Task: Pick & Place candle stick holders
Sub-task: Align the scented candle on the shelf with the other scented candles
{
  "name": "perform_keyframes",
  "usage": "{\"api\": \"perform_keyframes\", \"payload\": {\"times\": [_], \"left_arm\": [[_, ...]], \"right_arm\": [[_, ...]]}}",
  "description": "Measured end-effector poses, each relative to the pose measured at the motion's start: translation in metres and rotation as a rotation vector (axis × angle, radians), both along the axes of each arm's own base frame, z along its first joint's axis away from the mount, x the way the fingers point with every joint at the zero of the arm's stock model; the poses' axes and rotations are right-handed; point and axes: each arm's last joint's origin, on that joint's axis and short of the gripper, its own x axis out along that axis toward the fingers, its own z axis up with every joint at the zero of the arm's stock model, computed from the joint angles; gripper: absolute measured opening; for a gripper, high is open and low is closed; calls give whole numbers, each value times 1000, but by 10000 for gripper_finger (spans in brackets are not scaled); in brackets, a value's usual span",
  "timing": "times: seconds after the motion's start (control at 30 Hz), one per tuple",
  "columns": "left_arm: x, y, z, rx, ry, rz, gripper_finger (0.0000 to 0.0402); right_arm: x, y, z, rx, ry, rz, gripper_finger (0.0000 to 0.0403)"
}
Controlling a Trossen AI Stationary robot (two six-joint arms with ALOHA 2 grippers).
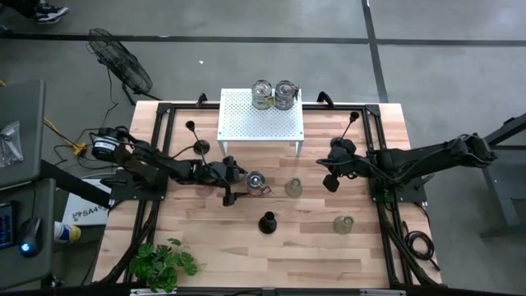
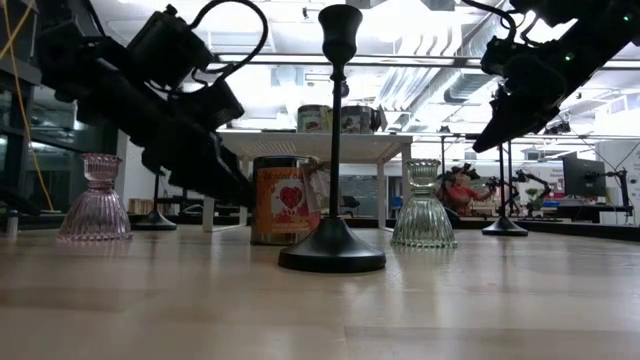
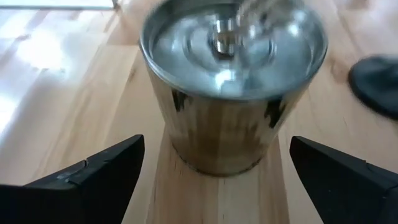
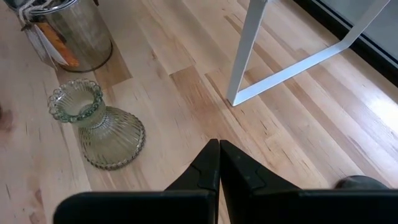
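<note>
Left wrist view showed a shiny round jar holder (image 3: 233, 99) standing upright on the wooden table (image 3: 81, 93), between the two wide-apart fingers of the left gripper (image 3: 217, 174), not yet touched by them. It looked like the approach step of the pick, so the next move probably called for closing the fingers evenly on its wall. Farther right, the right gripper (image 4: 219, 163) hung with jaws together near a greenish glass holder (image 4: 96, 127).

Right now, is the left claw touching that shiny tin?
Apart. The left wrist view shows the left gripper open, wood visible between each finger and the tin.
</note>
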Motion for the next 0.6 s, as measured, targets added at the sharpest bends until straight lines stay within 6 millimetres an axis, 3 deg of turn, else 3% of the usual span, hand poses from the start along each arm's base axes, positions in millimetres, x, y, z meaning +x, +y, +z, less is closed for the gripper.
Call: {"api": "perform_keyframes", "payload": {"times": [0.3, 0.6], "left_arm": [[-2, 0, 12, -27, -45, 21, 397], [0, 0, 6, 5, -35, 5, 397]], "right_arm": [[0, 0, 0, 3, 1, 2, 2], [0, 0, 0, 5, 0, 0, 2]]}}
